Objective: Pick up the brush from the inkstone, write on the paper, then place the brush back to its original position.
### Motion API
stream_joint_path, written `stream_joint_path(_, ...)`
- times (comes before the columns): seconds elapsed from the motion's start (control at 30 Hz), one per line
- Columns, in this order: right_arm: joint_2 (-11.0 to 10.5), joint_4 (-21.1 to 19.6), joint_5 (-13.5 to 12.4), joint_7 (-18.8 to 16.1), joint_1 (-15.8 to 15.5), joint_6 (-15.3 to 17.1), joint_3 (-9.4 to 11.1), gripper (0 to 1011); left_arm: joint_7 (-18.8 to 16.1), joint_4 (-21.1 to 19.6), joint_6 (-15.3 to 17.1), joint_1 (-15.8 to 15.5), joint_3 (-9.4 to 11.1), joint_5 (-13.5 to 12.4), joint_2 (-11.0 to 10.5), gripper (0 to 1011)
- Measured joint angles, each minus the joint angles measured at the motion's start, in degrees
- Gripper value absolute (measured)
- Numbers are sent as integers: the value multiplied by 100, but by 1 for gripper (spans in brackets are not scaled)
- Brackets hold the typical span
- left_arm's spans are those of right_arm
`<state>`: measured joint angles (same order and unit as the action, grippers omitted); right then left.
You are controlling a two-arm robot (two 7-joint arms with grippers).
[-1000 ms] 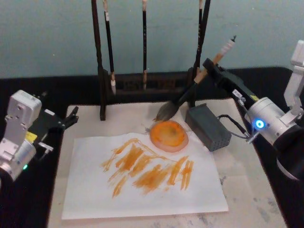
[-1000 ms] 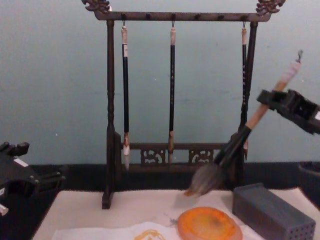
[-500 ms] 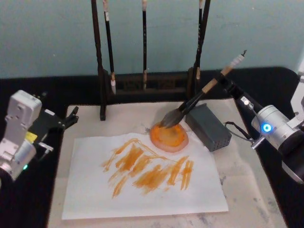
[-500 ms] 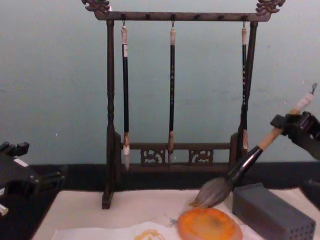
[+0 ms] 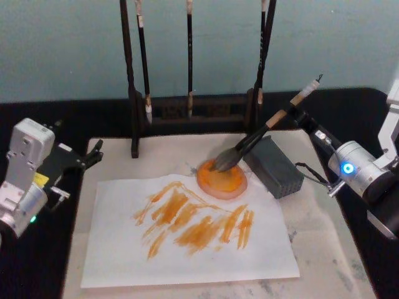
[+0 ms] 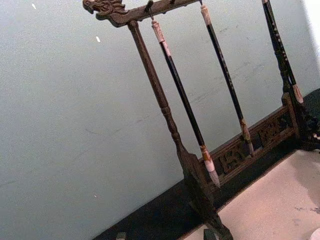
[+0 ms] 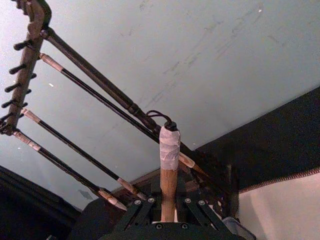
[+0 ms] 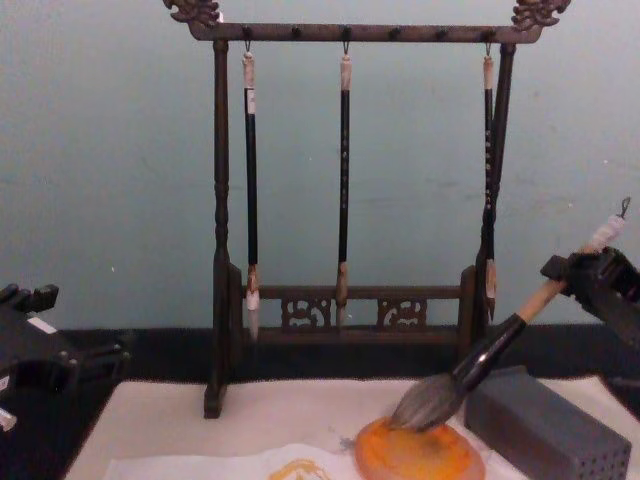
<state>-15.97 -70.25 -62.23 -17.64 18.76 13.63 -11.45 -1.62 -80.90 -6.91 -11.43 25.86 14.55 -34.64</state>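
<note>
Right gripper is clamped on the brush, gripping high on the tan handle just below the white end cap. Right wrist view confirms this: the handle rises straight up between the two fingers, with the taped cap and small loop above them. Chest view has the same gripper at the right edge, with the cap poking out past it.

Brush is tilted, with the cap up toward the robot's right and the bristle head down toward the left. Bristles touch the inkstone on its far half. From the chest camera the bushy tip of the brush rests on top of the orange dish. The black ferrule passes close over the far-left corner of the grey block; I can't tell if they touch.

Inkstone sits on the far edge of the paper, right of middle and just beside the grey block. Orange strokes cover the sheet's centre. Paper lies flat on the beige felt mat.

Brush rack stands behind at the mat's far edge, with three thin brushes hanging from the top bar.

Left gripper is parked at the mat's left edge, well apart from the paper's things. Its jaws are apart with nothing between them.
</note>
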Motion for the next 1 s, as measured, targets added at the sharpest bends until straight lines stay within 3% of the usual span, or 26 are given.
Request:
stream_joint_path(0.73, -99, 87, -311, 135, 49, -44, -222, 155, 0, 0, 0, 0, 0, 0, 0, 1001)
stream_joint_path(1.0, -94, 210, -543, 228, 95, 31, -271, 155, 0, 0, 0, 0, 0, 0, 0, 1001)
